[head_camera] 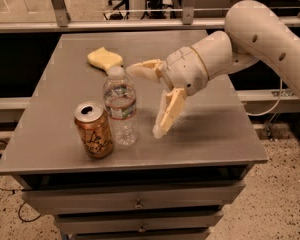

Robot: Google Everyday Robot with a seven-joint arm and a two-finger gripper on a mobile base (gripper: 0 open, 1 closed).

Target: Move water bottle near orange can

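Note:
The water bottle [120, 107], clear and ribbed with a white cap and a red-and-white label band, stands upright on the grey table [210, 139] near its front left. The orange can [93, 129] with dark graphics and a silver top stands right beside it on the left, almost touching. My gripper [145, 99] is just right of the bottle, open, with one cream finger [144, 68] near the bottle's cap and the other finger [169, 112] pointing down at the table. It holds nothing and is clear of the bottle.
A yellow sponge [104, 59] lies behind the bottle toward the table's back left. My white arm [270, 39] reaches in from the right. Metal rails run behind the table. Drawers sit under the front edge.

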